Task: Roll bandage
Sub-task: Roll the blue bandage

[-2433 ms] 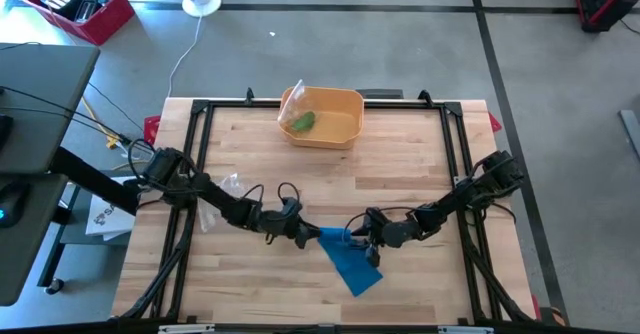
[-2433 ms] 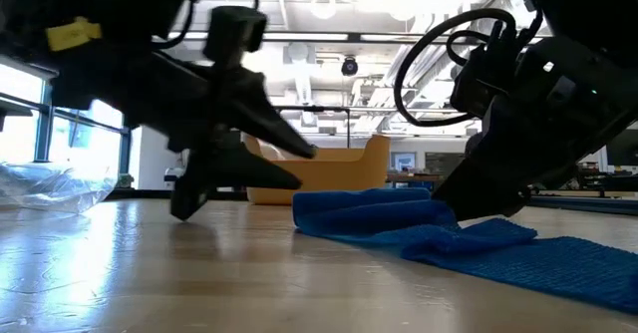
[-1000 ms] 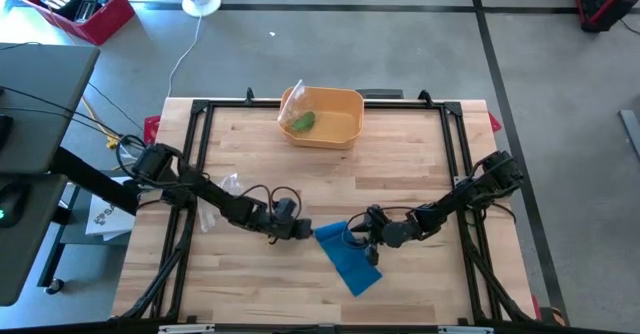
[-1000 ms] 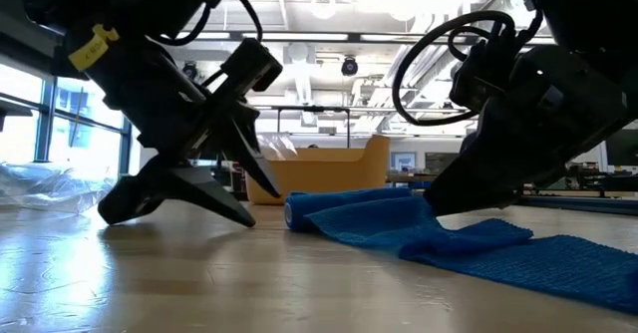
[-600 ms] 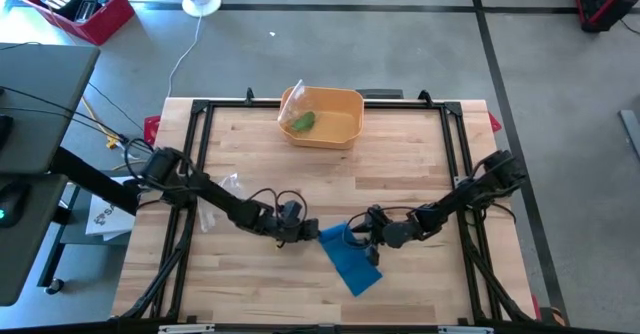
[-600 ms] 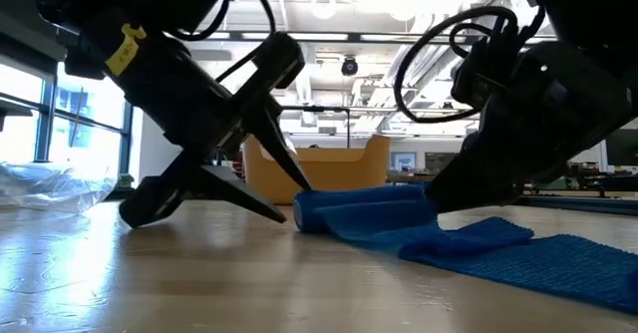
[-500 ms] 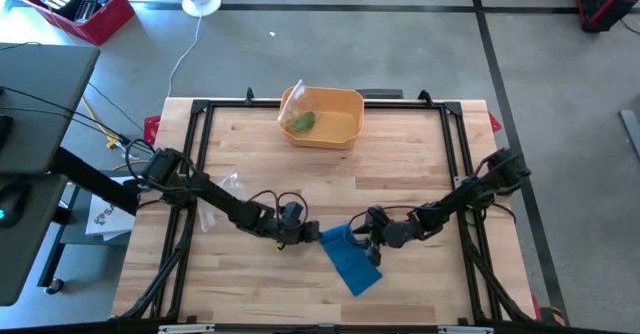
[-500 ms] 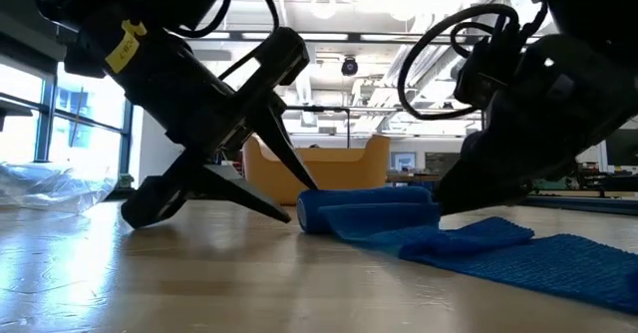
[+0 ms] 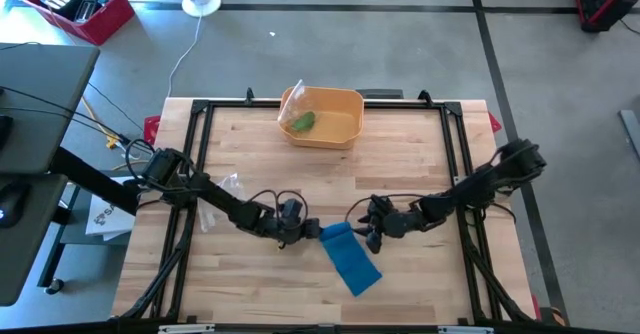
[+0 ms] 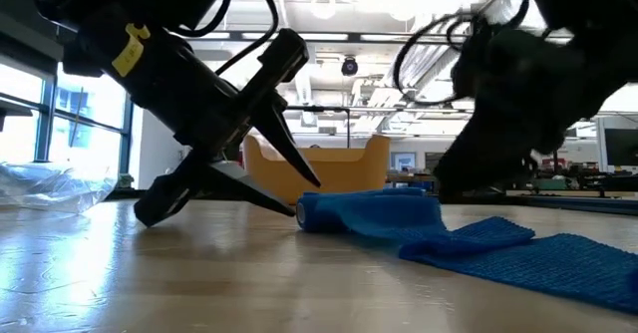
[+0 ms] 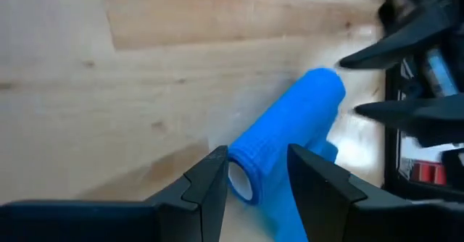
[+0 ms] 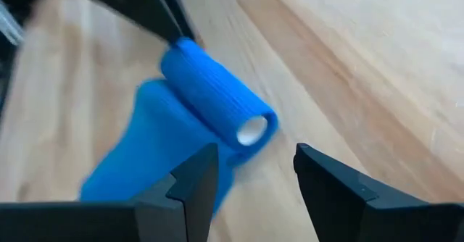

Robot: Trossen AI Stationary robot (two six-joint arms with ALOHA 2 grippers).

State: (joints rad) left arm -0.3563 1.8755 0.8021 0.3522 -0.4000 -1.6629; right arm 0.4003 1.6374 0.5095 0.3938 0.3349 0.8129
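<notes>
A blue bandage (image 9: 352,264) lies on the wooden table near its middle. Its far end is wound into a short roll (image 9: 337,233) that rests on the table, and its flat tail (image 10: 558,263) runs toward the near edge. My left gripper (image 9: 308,235) is open, with one finger on each side of the roll's left end. My right gripper (image 9: 368,236) hangs open just right of the roll's other end (image 12: 250,130), with nothing between its fingers. My left gripper has the roll's left end (image 11: 243,182) between its two fingers (image 11: 210,173), slanting down from the table's left and pointing along the roll. The fingers lie close against the roll's sides; whether they touch it I cannot tell. The roll lies on the table.
An orange bin (image 9: 345,102) with a green thing and a clear bag in it stands at the far edge. Crumpled clear plastic (image 9: 226,184) lies at the left. Black frame rails (image 9: 195,154) run along the table's sides. Bare wood lies near and far of the bandage.
My left gripper has turned but hardly shifted, and the roll lies about where it was. My right gripper has risen off the bandage, moved a little toward the far edge and rolled about its own line.
</notes>
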